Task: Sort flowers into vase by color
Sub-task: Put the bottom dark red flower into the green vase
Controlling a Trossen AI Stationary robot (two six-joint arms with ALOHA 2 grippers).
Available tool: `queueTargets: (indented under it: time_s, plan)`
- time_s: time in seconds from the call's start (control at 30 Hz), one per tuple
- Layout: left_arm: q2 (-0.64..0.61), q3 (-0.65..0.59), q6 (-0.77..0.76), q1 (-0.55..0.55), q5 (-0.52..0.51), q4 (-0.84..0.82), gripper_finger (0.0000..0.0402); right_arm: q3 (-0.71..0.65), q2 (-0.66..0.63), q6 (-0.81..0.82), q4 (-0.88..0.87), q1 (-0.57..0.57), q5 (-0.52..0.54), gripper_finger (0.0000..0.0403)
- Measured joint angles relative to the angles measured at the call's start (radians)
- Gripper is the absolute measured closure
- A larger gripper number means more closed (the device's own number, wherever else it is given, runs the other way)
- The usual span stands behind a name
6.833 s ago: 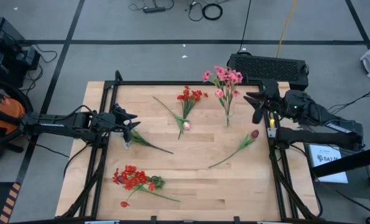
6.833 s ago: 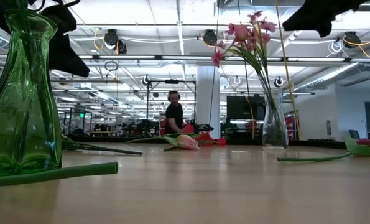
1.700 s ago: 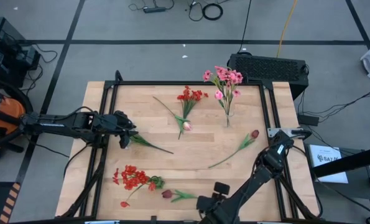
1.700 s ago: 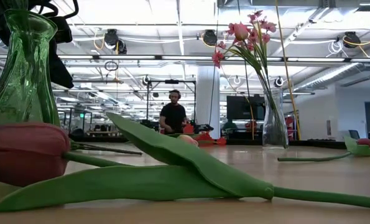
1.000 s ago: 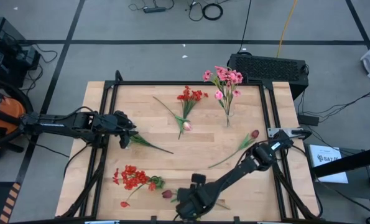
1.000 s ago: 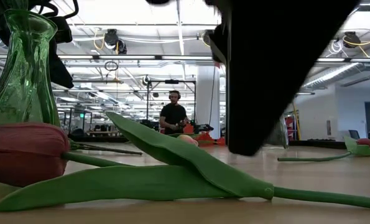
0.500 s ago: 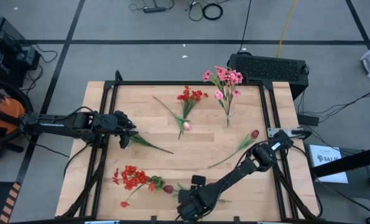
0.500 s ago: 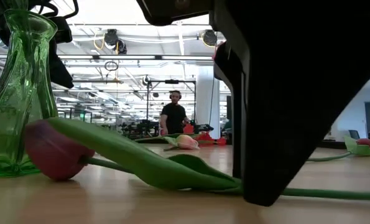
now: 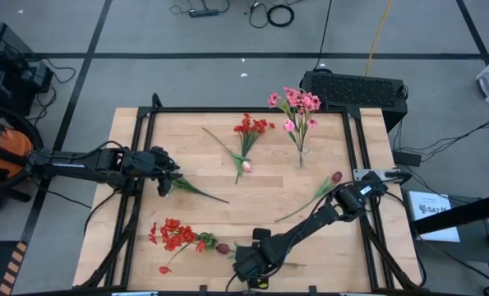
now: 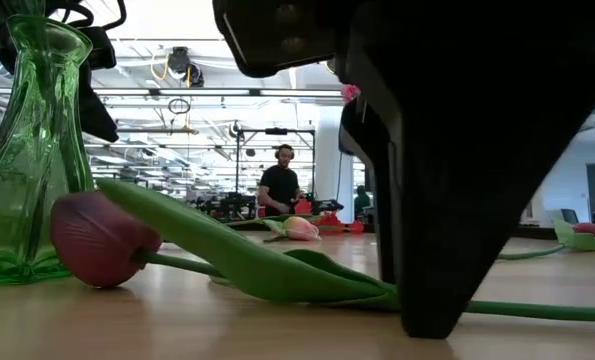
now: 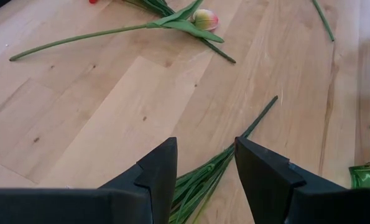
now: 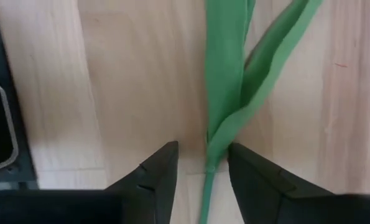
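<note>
A dark maroon tulip (image 9: 222,248) lies near the table's front edge, bud toward the left and green stalk (image 10: 537,312) running right. My right gripper (image 12: 202,148) points down over it, open, one finger on each side of the stalk just past the leaves (image 12: 231,81). My left gripper (image 11: 204,142) waits open at the table's left, above a bundle of green stalks (image 9: 199,190) and beside the green vase (image 10: 32,150). A clear vase (image 9: 300,153) at the back holds pink flowers (image 9: 297,103). My right gripper comes from above, pointing down, and its fingers (image 12: 253,180) lie across the tulip's stalk (image 12: 204,186) where the leaves join it. The stalk runs through the gap. Whether a finger touches stalk or leaf I cannot tell. The tulip lies flat on the table.
Red blossoms (image 9: 252,125) and a pink tulip (image 9: 246,166) lie at mid-back. A red cluster (image 9: 174,234) lies front left, next to the maroon bud. Another dark tulip (image 9: 336,177) lies at the right. A person (image 10: 279,185) stands far behind the table.
My right gripper has sunk to the table over the tulip's stalk and edged toward the left. The tulip has slid and turned on the table: its bud has gone away from the near edge, and its leaves now lie lower.
</note>
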Motion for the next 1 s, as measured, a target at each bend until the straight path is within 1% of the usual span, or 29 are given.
queueTargets:
  time_s: [0.1,0.3,0.33,0.43,0.53,0.67,0.8,0.83,0.9,0.93,1.0]
  plan:
    - [0.000,0.000,0.000,0.000,0.000,0.000,0.0234,-0.038,-0.002,0.022,0.046,0.001,-0.006,0.0288]
    - [0.000,0.000,0.000,0.000,0.000,0.000,0.0234,-0.050,0.000,0.027,0.064,0.000,-0.030,0.0384]
    - [0.000,0.000,0.000,0.000,0.000,0.000,0.0233,-0.048,-0.002,0.030,0.062,0.000,-0.030,0.0392]
    - [0.000,0.000,0.000,0.000,0.000,0.000,0.0234,-0.049,-0.023,0.056,0.057,0.001,-0.027,0.0393]
    - [0.000,0.000,0.000,0.000,0.000,0.002,0.0234,-0.053,-0.059,0.080,0.018,0.010,0.012,0.0398]
    - [0.000,0.000,0.000,0.000,0.000,0.008,0.0234,-0.059,-0.145,0.094,-0.106,0.037,0.108,0.0400]
    - [0.000,0.000,0.000,0.000,0.000,0.010,0.0233,-0.052,-0.252,0.100,-0.257,0.072,0.129,0.0402]
    - [0.000,0.000,0.000,0.000,0.000,0.010,0.0233,-0.053,-0.267,0.119,-0.298,0.080,0.128,0.0402]
    - [0.000,0.000,0.000,0.000,0.000,0.010,0.0234,-0.054,-0.290,0.215,-0.351,0.097,0.127,0.0402]
    - [0.000,0.000,0.000,0.000,0.000,0.010,0.0234,-0.054,-0.303,0.264,-0.369,0.105,0.144,0.0402]
    - [0.000,0.000,0.000,0.000,0.000,0.009,0.0234,-0.054,-0.330,0.293,-0.371,0.124,0.226,0.0402]
